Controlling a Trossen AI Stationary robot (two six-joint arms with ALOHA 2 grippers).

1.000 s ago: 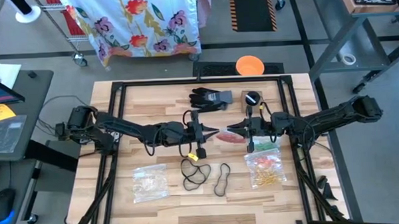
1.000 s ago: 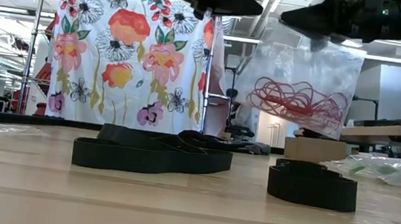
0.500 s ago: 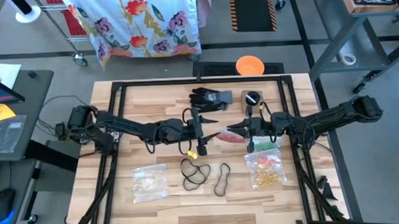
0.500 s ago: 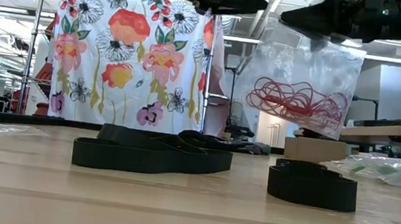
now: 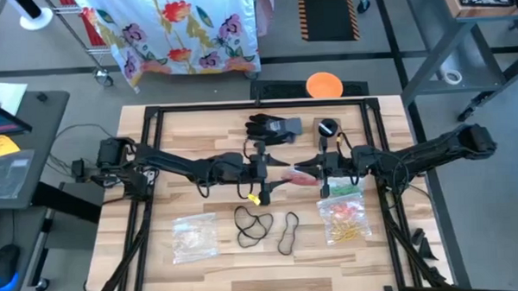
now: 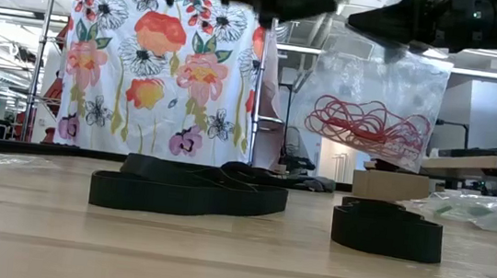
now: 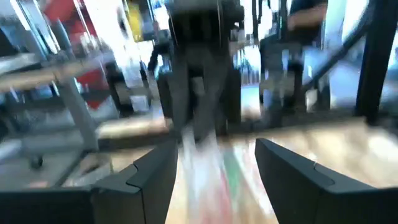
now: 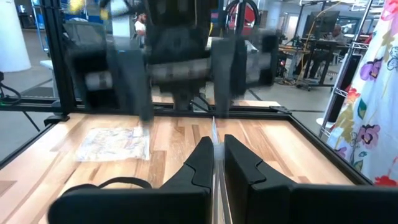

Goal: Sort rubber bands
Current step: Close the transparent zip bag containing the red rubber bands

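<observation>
A clear plastic bag (image 6: pixel 377 102) with red rubber bands (image 6: pixel 366 124) in it hangs over the table's middle, and my right gripper (image 5: pixel 306 170) is shut on it. My left gripper (image 5: pixel 280 174) stands open at the bag's left edge (image 5: pixel 288 176), pointing level toward the right. In the left wrist view its fingers (image 7: pixel 155 168) stand on either side of the blurred bag (image 7: pixel 208 168). Two wide black rubber bands (image 5: pixel 254 223) (image 5: pixel 288 233) lie flat on the wood toward the near edge. My right gripper pinches the bag's upper edge (image 8: pixel 214 140) between its two fingers, which point level from the table's right side. The bag hangs below the fingers, clear of the table. My left gripper: I cannot tell whether its open fingers touch the bag.
A bag of pale bands (image 5: pixel 195 237) lies near left, and a bag of orange and yellow bands (image 5: pixel 346 216) near right. A black glove (image 5: pixel 271 128) and a small black round thing (image 5: pixel 327 127) lie toward the far edge. A wooden block (image 6: pixel 392 186) stands behind the black bands.
My left gripper has opened at the bag's left edge: its fingers were shut a second ago and now stand wide apart. The bag hangs from my right gripper as before.
</observation>
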